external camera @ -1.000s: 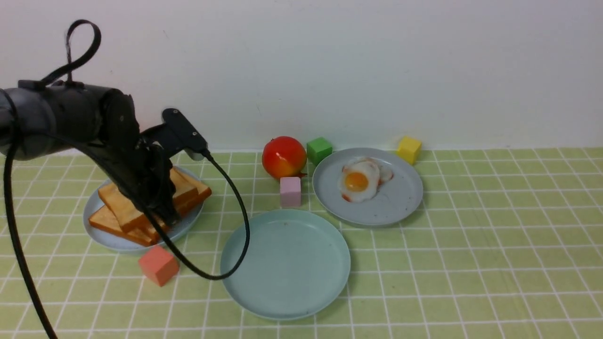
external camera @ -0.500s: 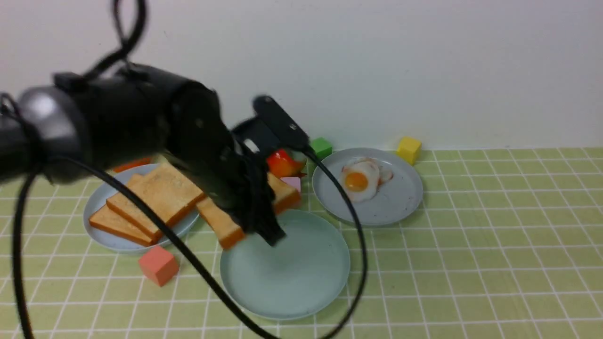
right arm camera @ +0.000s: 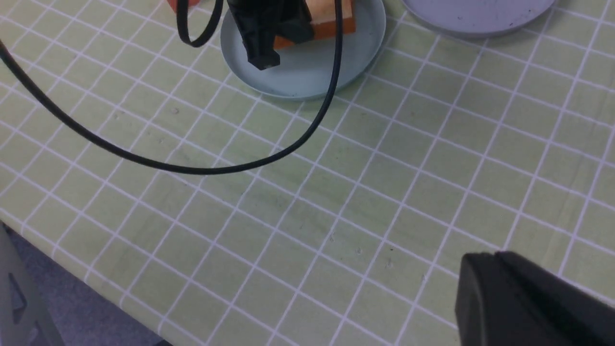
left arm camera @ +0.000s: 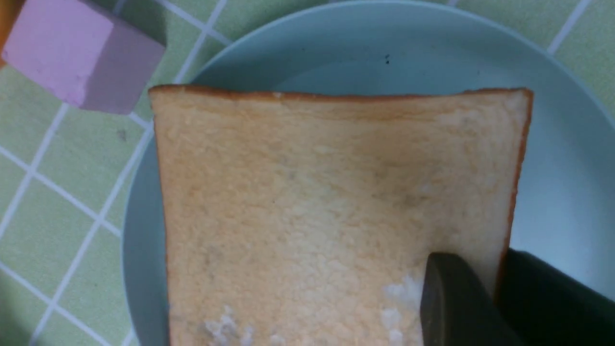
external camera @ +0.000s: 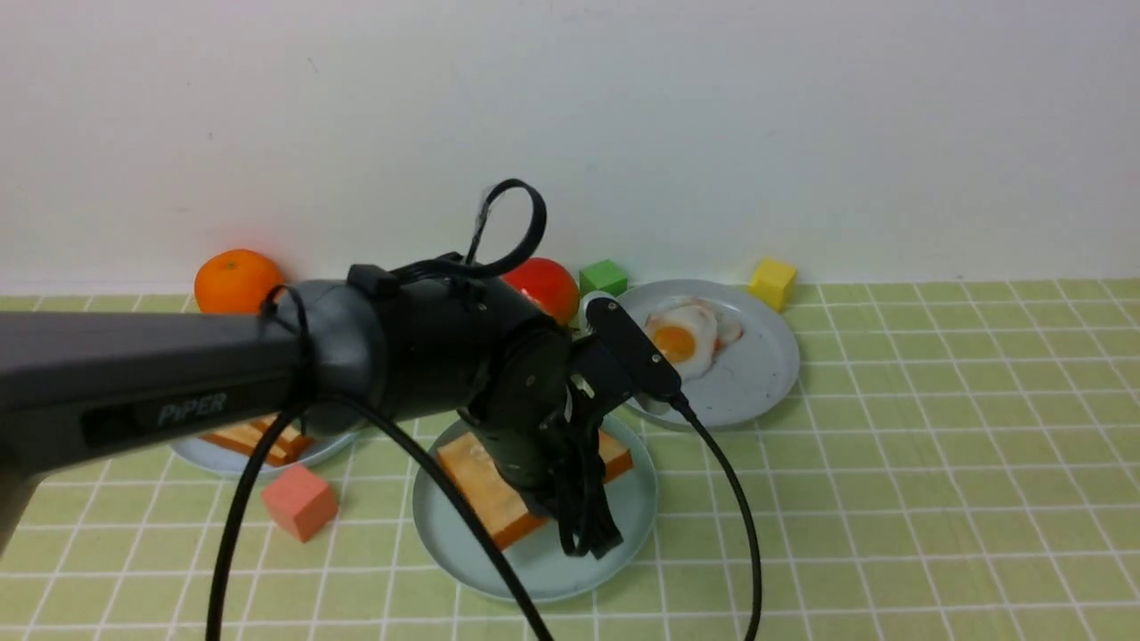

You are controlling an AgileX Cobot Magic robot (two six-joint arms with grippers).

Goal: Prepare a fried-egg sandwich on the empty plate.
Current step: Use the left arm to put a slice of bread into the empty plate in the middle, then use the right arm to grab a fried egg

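Now the left pincer (external camera: pixel 583 525) is opening to let go of a toast slice (external camera: pixel 485 476) within the rim of the otherwise empty plate (external camera: pixel 543 570). Farther back on the desk (external camera: pixel 935 445), the fried egg (external camera: pixel 681 343) lies on a grey-blue plate (external camera: pixel 757 374). Only part of the right pincer (right arm camera: pixel 523 302) shows; apart or together, I cannot tell

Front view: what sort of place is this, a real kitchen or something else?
Probably a robot test table, not a kitchen: toy toast, a teal plate, a yellow block and a salmon block, a checked tablecloth against a bare wall.
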